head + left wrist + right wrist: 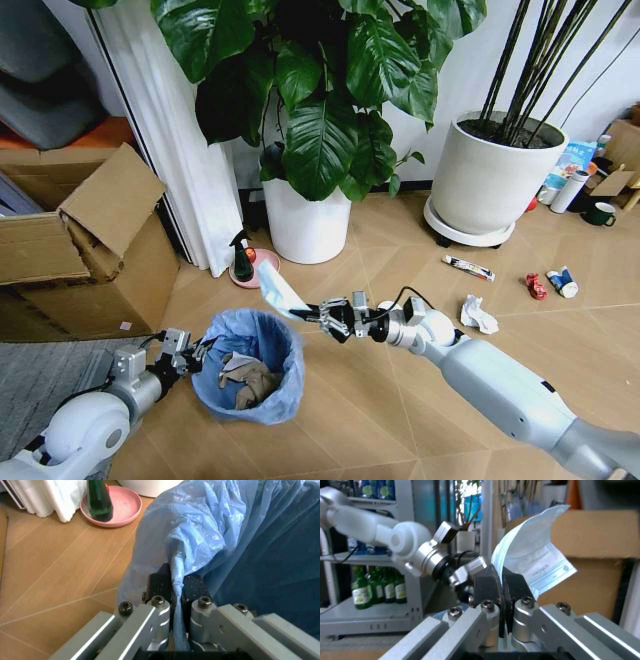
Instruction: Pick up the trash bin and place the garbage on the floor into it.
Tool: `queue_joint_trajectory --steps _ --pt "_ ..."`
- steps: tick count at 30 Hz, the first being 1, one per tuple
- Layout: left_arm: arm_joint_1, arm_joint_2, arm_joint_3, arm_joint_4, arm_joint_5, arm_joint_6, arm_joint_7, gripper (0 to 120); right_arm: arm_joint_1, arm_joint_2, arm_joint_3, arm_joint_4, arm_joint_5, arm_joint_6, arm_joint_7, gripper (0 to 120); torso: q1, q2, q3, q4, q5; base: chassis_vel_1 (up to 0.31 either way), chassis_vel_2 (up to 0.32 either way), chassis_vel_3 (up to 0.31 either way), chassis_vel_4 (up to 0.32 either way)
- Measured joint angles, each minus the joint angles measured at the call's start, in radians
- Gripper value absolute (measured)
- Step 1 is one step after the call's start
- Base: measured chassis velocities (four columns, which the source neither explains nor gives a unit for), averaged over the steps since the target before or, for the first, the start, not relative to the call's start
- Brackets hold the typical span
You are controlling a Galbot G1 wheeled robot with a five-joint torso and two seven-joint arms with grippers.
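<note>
Left tool (190, 356) pinching bag rim of trash bin (250, 366), at its 9 o'clock. Paper wads (247, 380) inside. Right tool (318, 315) clamped on blue-white wrapper (277, 289), above bin's 1 o'clock rim. Farther on floor: white wad (479, 315), red scrap (537, 287), tube wrapper (468, 267).

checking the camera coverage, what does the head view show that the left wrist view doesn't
Head view alone: the right gripper shut on a blue-and-white flat paper wrapper above the bin, with crumpled white paper, a thin tube wrapper and red and blue-white scraps on the wooden floor. Left wrist view alone: the left gripper's black pads pinching the bag's edge. Both: the left gripper holding the small black bin lined with a crinkly light-blue bag, and the green spray bottle in its pink dish.
</note>
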Motion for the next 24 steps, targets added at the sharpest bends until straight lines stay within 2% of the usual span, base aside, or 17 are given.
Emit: queue_joint_trajectory --steps 9,10,13,14,18,20,22,24 --pt "0.02 -0.006 -0.02 -0.012 0.005 -0.002 0.001 0 0.032 0.039 -0.09 -0.023 -0.022 -0.004 0.016 0 0.0 0.0 0.0 0.0005 0.0 0.0 0.0 0.0 0.0" --pt "0.021 -0.007 -0.025 -0.016 0.005 -0.002 0.001 0 0.039 0.046 -0.103 -0.033 -0.039 -0.007 0.021 8 0.0 0.0 0.0 0.0003 0.0 0.0 0.0 0.0 0.0" --pt "0.024 -0.007 -0.03 -0.019 0.004 -0.002 0.001 0 0.045 0.049 -0.111 -0.046 -0.059 -0.012 0.025 19 0.0 0.0 0.0 0.0003 0.0002 0.0 0.0 0.0 0.0" --pt "0.024 -0.007 -0.03 -0.019 0.004 -0.002 0.001 0 0.045 0.049 -0.111 -0.046 -0.059 -0.012 0.025 19 0.0 0.0 0.0 0.0003 0.0002 0.0 0.0 0.0 0.0" --pt "0.024 -0.011 -0.031 -0.022 0.003 -0.002 0.001 0 0.049 0.046 -0.118 -0.057 -0.074 -0.017 0.031 38 0.0 0.0 0.0 0.0001 0.0001 0.0 0.0 0.0 0.0" --pt "0.024 -0.012 -0.031 -0.023 0.003 -0.002 0.001 0 0.049 0.046 -0.118 -0.059 -0.076 -0.017 0.031 41 0.0 0.0 0.0 0.0001 0.0 0.0 0.0 0.0 0.0" --pt "0.022 -0.015 -0.029 -0.023 0.003 -0.002 0.0 0 0.049 0.048 -0.116 -0.063 -0.08 -0.017 0.033 52 0.0 0.0 0.0 0.0001 0.0001 0.0 0.0 0.0 0.0" --pt "0.022 -0.015 -0.029 -0.023 0.003 -0.002 0.0 0 0.049 0.049 -0.115 -0.064 -0.084 -0.017 0.034 53 0.0 0.0 0.0 0.0002 0.0001 0.0 0.0 0.0 0.0"
